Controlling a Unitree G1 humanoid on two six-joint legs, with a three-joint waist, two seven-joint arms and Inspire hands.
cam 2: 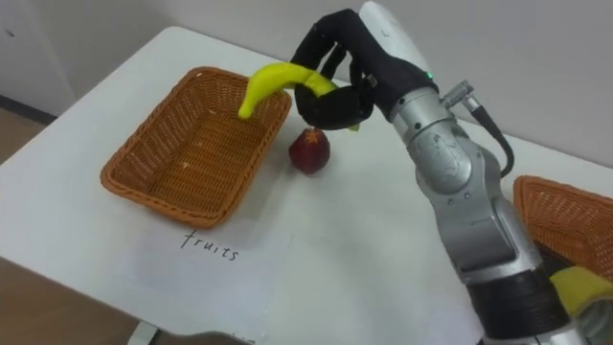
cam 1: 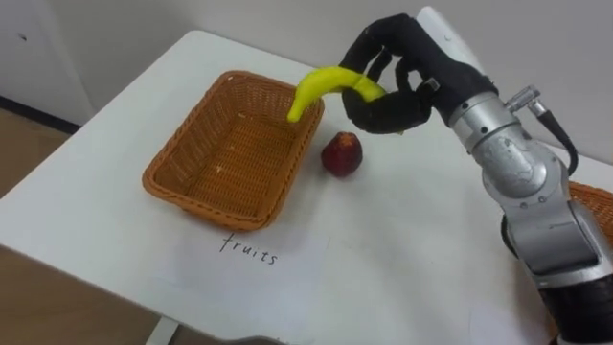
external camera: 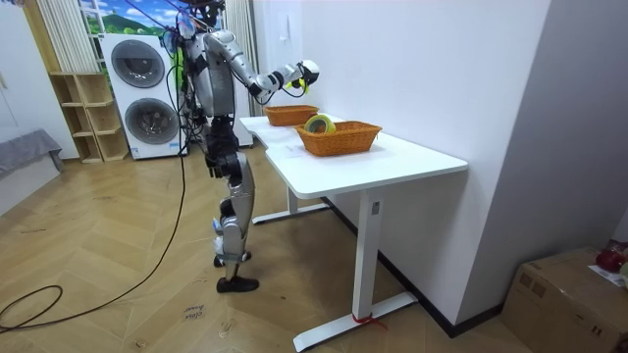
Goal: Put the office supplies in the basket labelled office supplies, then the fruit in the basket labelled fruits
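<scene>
Standing against the room's white wall [external camera: 422,69], a white rectangular table [cam 1: 402,249] bears a brown wicker basket [cam 1: 192,139]. The right hand [cam 1: 402,101] is clamped on a curved yellow banana [cam 1: 326,81] over the basket's far right rim.

Right arm enters the eye view at 5 o'clock and runs up toward 1 o'clock. Its silver forearm segments are stacked, and the wrist is bent over toward 9 o'clock.

Right hand [cam 1: 397,91] sits at about 1 o'clock in the view, raised, white back cover up, palm facing down and toward 9 o'clock.

Fingers [cam 1: 375,46] arch over the top and curl down, with the thumb tucked beneath. Together they clamp one end of a banana [cam 1: 321,84], which sticks out of the grasp toward 9 o'clock.

Room view: the robot stands upright on both legs. Upper arm is lifted forward and the elbow bent, with the hand near shoulder height at 3 o'clock from the torso.
</scene>
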